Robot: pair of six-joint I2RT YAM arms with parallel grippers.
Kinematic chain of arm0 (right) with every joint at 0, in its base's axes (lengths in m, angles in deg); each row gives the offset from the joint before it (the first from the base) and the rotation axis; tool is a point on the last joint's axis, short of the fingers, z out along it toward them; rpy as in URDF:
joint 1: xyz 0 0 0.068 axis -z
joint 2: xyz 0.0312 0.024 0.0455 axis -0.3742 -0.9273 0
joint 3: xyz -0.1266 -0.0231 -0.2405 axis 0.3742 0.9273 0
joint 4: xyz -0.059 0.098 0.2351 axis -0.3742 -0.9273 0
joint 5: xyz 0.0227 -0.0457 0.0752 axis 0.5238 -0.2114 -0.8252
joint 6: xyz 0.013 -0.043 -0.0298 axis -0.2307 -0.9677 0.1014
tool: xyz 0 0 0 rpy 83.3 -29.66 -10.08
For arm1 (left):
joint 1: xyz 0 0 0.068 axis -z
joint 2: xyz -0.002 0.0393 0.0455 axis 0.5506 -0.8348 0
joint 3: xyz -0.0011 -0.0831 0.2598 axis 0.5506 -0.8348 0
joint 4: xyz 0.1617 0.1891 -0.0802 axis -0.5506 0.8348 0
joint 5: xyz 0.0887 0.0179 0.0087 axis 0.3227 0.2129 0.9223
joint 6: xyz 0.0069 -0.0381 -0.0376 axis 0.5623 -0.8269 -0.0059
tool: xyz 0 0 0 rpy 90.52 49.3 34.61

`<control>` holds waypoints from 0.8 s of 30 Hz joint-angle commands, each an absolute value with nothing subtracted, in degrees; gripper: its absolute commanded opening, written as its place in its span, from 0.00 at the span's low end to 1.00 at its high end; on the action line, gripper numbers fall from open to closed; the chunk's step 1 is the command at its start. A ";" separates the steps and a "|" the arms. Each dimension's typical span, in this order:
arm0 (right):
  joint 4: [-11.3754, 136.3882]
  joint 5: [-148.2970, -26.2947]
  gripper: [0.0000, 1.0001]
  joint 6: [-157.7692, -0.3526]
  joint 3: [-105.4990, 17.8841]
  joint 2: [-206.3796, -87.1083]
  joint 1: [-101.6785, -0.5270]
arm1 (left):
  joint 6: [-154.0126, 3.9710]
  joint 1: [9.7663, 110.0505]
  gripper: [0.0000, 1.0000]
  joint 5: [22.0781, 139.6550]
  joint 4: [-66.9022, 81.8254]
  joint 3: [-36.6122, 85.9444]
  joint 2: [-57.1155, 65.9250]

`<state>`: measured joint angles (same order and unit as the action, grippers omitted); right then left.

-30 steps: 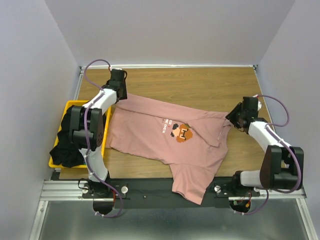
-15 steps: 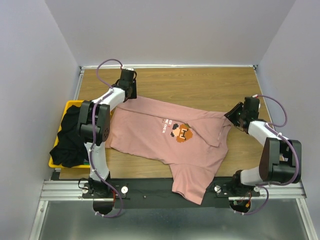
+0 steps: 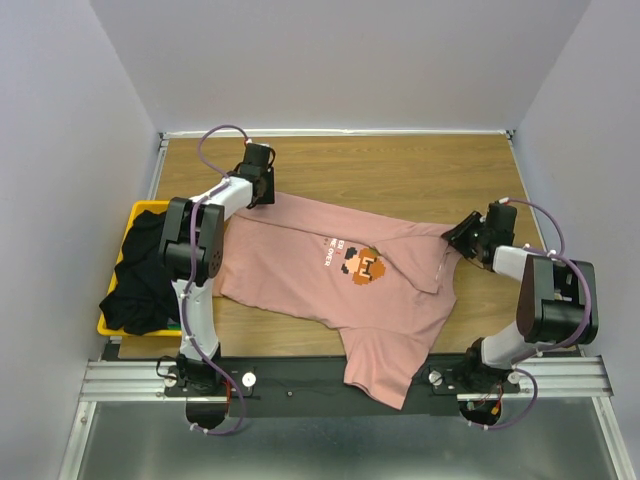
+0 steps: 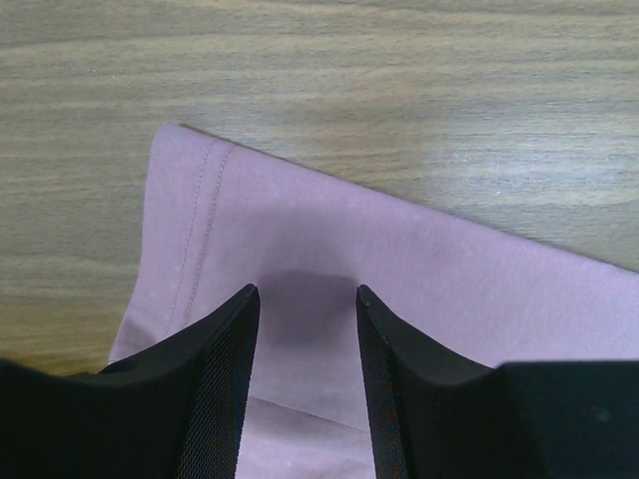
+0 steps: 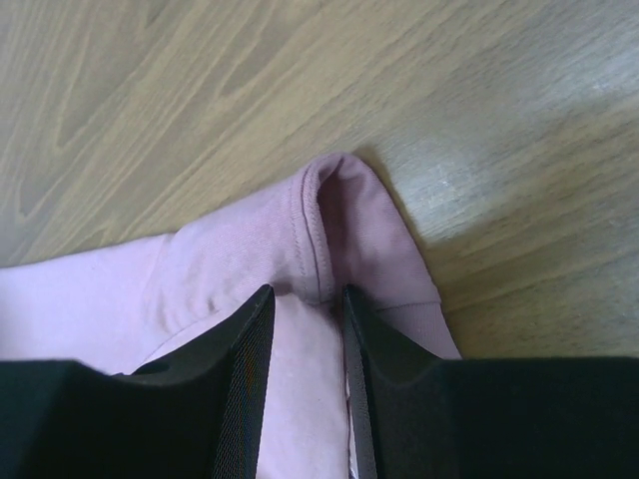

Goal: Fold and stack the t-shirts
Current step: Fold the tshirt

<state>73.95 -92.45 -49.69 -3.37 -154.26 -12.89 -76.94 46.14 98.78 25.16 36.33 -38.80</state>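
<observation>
**Pink shirt spread flat, a pincer at each end**

Near left, a yellow plastic basket point(image 3: 140, 207) holds a crumpled black t-shirt point(image 3: 135, 290). A dusty-pink cloth t-shirt point(image 3: 300, 265) with a pixel-art face lies across the wooden worktop point(image 3: 400, 170). The right pincer point(image 5: 306, 291), jaws narrowly apart, straddles a hem fold. Farther back, the left pincer point(image 4: 305, 294), jaws apart, straddles the shirt's flat corner.

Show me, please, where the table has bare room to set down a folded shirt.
Free: the far table strip behind the pink t-shirt; the near-left patch between shirt and yellow basket. Crowded: the middle, under the shirt.
</observation>
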 commanded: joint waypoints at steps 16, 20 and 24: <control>75.15 -94.95 0.02 -48.52 3.17 -144.34 -10.99 | -77.42 45.89 0.50 98.88 26.62 38.01 -40.95; 72.51 -92.84 0.02 -48.43 4.31 -141.43 -10.99 | -77.33 45.89 0.51 99.06 26.88 38.01 -41.04; 70.58 -92.22 0.02 -47.65 5.28 -141.95 -10.99 | -77.15 45.89 0.51 99.15 26.97 38.01 -41.04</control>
<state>74.41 -94.44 -48.62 3.53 -141.82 -11.36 -76.98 46.12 98.80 25.62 36.94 -39.93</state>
